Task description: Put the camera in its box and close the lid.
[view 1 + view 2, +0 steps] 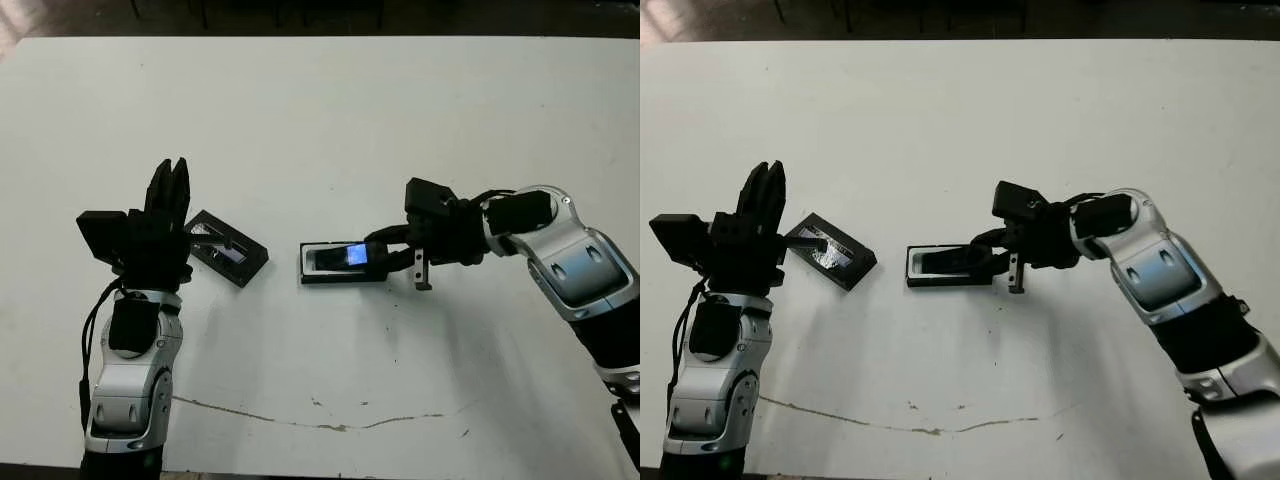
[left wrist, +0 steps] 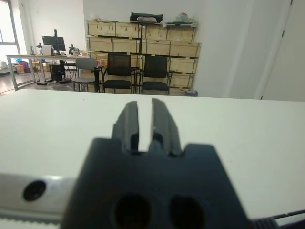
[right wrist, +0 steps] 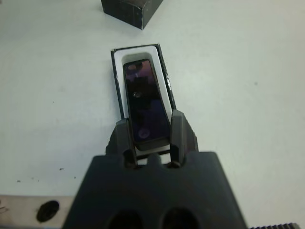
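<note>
The right pincer (image 3: 147, 128) reaches in from the robot's right to the near end of the box (image 1: 304, 262), which lies flat near the middle of the white tabletop (image 1: 330, 120). The right wrist view shows the two black fingers (image 3: 179, 129) one on each side of the camera (image 3: 146, 107), closed against its long edges at the end nearest the wrist. The camera sits lengthwise in the box's white-lined recess (image 3: 118, 59). Its far end is down inside the recess; the gripped end lies over the box's near rim. Whether that end is fully seated cannot be determined. In the left eye view a bluish reflection appears on the camera face beside the fingertips.

The lid (image 1: 228, 248) lies on the tabletop to the robot's left of the box, turned at an angle to it and clear of it, with a strip of bare tabletop between the two. Its glossy strip faces upward. One corner of the lid appears at the edge of the right wrist view, beyond the far end of the box.

The left pincer (image 1: 170, 195) is held above the tabletop just beside the lid, on the side away from the box, fingers pointing away from the robot. The left wrist view shows its fingers (image 2: 127, 125) nearly together, with a narrow gap and nothing between them. Beyond the tabletop, this view also shows office chairs (image 2: 116, 71) and wooden crates (image 2: 143, 40) against a wall.

A thin dark crack line (image 1: 300, 420) runs across the tabletop near the robot.
</note>
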Available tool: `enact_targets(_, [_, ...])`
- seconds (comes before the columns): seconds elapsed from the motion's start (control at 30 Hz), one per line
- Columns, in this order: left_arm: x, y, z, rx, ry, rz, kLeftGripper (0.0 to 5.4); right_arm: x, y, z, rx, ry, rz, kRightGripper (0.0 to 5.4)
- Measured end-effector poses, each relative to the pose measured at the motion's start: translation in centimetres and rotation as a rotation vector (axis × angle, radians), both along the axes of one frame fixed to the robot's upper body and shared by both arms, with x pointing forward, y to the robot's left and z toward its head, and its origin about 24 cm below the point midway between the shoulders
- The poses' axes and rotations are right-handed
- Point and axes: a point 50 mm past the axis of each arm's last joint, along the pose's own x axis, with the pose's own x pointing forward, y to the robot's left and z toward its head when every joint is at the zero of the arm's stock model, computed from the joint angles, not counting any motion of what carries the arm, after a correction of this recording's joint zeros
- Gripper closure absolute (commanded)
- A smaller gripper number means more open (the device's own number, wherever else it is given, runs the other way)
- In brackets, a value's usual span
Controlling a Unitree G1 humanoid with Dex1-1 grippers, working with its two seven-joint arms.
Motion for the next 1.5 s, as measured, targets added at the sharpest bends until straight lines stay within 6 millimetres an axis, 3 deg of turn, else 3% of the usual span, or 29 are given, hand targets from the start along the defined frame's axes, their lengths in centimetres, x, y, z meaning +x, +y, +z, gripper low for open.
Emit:
enact_targets(0.6, [-0.1, 0.0, -0.2, -0.005, 0.004, 0.015, 5.40, 0.6, 1.2, -0.1, -0.019, 0.011, 0.027, 5.36])
enact_targets(1.1, [-0.1, 0.0, -0.2, -0.004, 0.006, 0.010, 5.40, 0.9, 0.7, 3.5, 0.144, -0.087, 0.000, 2.24])
enact_targets(1.43, [0.0, 0.0, -0.3, -0.003, 0.006, 0.005, 5.40, 1.0, 0.2, 4.7, 0.217, -0.125, -0.021, 0.02])
enact_targets(1.5, [0.0, 0.0, -0.3, -0.002, 0.006, 0.005, 5.40, 1.1, 0.0, 5.1, 0.237, -0.163, -0.052, 0.02])
